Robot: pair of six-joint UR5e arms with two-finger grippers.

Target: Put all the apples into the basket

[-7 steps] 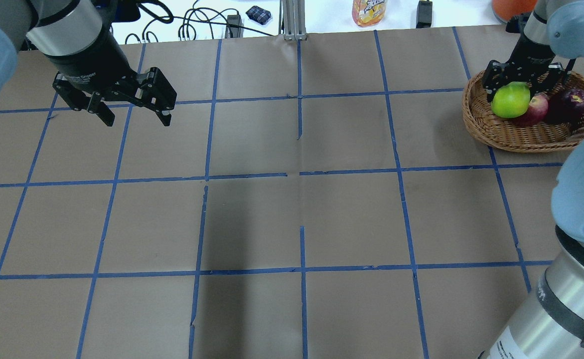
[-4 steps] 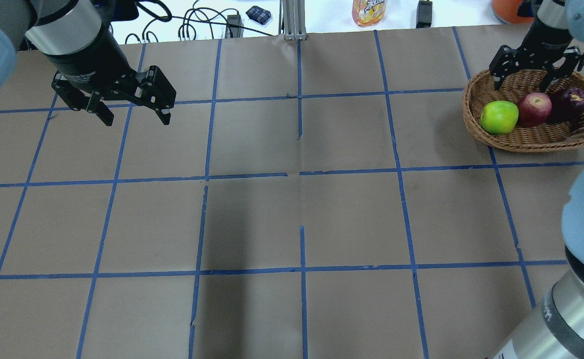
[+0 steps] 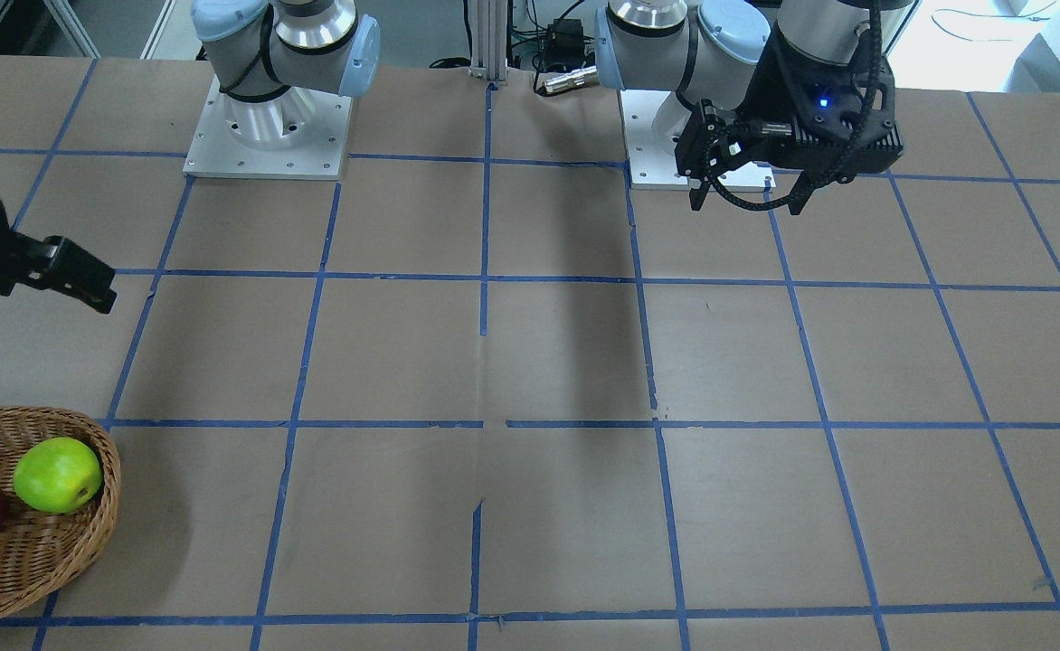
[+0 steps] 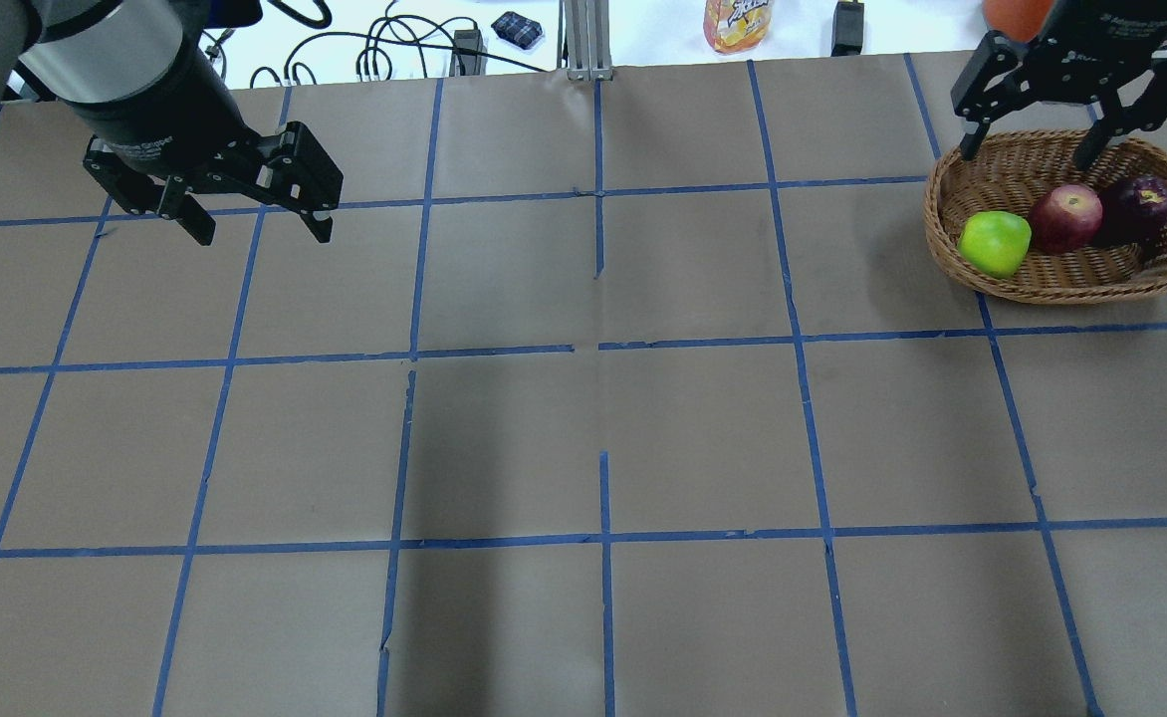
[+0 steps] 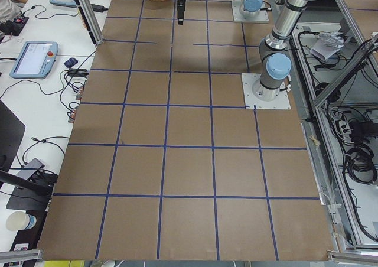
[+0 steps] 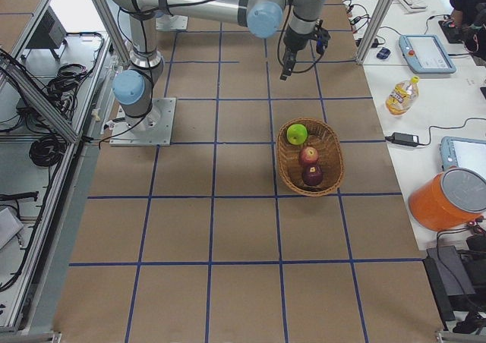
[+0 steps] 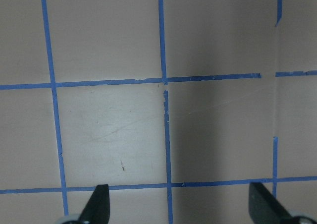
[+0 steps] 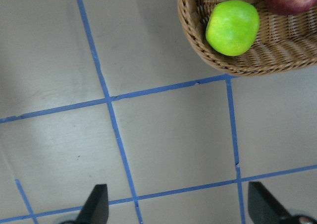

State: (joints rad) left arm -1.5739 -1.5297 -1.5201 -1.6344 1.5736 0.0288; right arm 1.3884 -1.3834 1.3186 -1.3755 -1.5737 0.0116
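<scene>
The wicker basket (image 4: 1071, 287) stands at the table's far right. Three apples lie inside it: a lime green one (image 4: 994, 243) at its left end, a red one (image 4: 1065, 218) in the middle and a dark maroon one (image 4: 1137, 204) at the right. My right gripper (image 4: 1030, 151) hangs open and empty above the basket's far rim, clear of the fruit. Its wrist view looks down on the green apple (image 8: 233, 27) and the basket's edge (image 8: 198, 45). My left gripper (image 4: 263, 231) is open and empty over bare table at the far left.
Beyond the table's far edge are a juice bottle (image 4: 738, 25), an orange container (image 4: 1017, 15), cables (image 4: 384, 50) and an aluminium post (image 4: 588, 40). Blue tape lines grid the brown table top. Tablets and a seated person show at the side bench (image 6: 425, 51).
My right gripper let go of the green apple, rose and drew back from the basket. The green apple settled at the basket's left end. The left gripper barely shifted.
</scene>
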